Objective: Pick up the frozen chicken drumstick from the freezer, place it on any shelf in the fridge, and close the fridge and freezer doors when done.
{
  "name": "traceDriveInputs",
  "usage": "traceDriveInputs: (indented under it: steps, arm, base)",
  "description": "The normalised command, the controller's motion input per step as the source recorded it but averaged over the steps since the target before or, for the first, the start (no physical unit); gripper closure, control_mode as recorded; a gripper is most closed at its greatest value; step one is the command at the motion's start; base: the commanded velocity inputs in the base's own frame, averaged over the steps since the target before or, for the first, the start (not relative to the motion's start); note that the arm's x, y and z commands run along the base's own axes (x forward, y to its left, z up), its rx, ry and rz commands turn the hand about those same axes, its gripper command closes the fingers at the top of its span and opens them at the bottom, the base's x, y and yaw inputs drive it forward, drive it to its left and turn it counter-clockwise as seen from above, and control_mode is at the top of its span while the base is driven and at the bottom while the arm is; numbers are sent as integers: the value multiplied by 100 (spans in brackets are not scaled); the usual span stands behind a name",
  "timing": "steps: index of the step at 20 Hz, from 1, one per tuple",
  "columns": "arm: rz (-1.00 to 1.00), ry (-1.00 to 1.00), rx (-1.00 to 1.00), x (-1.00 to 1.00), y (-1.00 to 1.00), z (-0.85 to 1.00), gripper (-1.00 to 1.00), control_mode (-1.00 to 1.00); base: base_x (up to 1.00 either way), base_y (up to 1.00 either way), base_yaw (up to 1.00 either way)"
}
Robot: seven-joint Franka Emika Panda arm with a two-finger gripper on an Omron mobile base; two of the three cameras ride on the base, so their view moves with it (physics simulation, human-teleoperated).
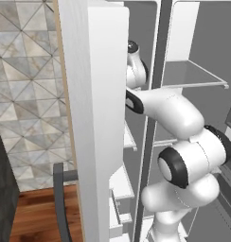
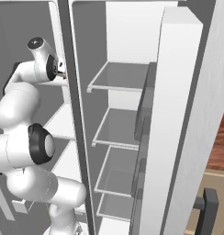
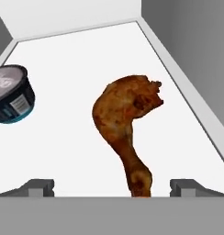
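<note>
The frozen chicken drumstick (image 3: 127, 124) lies on a white shelf (image 3: 77, 59) inside the freezer (image 1: 136, 142), its thin end pointing toward the camera and sitting between the tool's two fingertips (image 3: 39, 187). The tool (image 3: 111, 188) is spread wide, one tip on each side of the drumstick, with nothing pinched. A small dark teal can (image 3: 10, 94) stands upright on the same shelf, well apart from the drumstick. Both base views show the white arm (image 1: 183, 156) reaching into the open freezer; the fridge (image 2: 123, 133) alongside stands open too.

Triangle-patterned grey and beige tiled wall (image 1: 27, 90) left of the arm, wooden plank floor (image 1: 34, 212) beneath it, even flat light
</note>
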Motion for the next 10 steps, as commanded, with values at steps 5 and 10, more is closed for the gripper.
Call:
traceDriveInputs:
  steps: [5,10]
  arm:
    - [0,0,0,37,0,-5,-100,-100]
    - [0,0,0,38,0,-33,-100,-100]
  base:
    - [0,0,0]
    - [0,0,0]
